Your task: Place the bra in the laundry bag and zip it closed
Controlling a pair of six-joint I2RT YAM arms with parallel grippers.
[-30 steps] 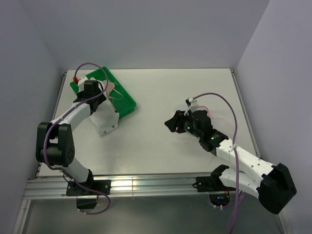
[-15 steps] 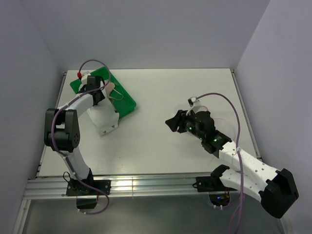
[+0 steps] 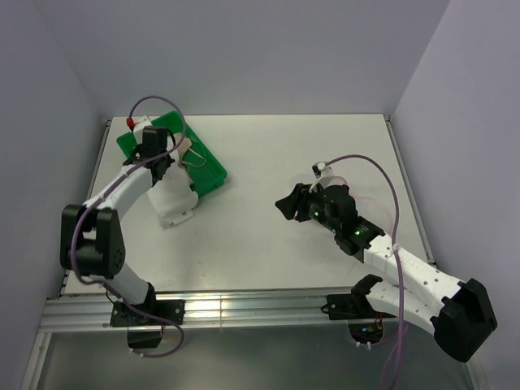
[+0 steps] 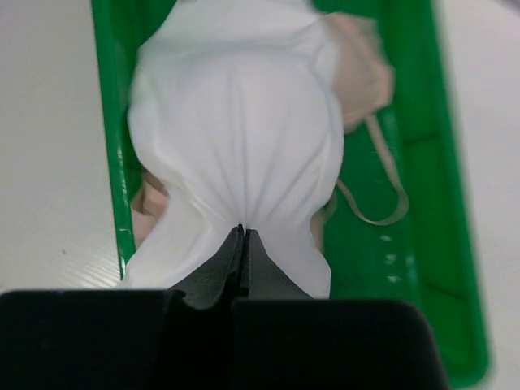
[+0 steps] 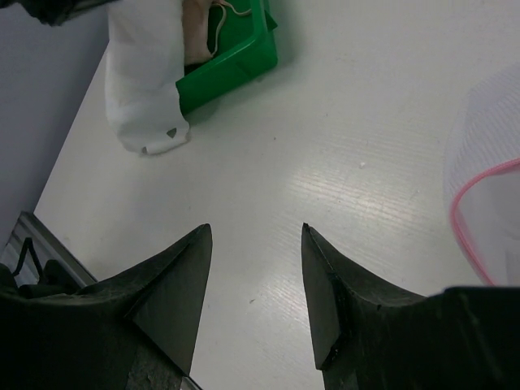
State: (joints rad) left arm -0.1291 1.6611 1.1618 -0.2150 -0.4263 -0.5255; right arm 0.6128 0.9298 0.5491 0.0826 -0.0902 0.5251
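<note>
The bra lies in the green tray: a bunched white part in front, peach fabric and a thin looped strap behind it. My left gripper is shut on a pinched fold of the white fabric. From above, the left gripper sits at the tray, and the bra's white part hangs out onto the table. The laundry bag, white mesh with pink edging, shows at the right edge of the right wrist view. My right gripper is open over bare table, holding nothing.
The green tray stands at the back left, angled, close to the left wall. The right arm stretches across the right half of the table. The table's near edge is a metal rail.
My left gripper has closed on the bra's white fabric, and the left elbow has swung back outward. The right arm has barely moved.
</note>
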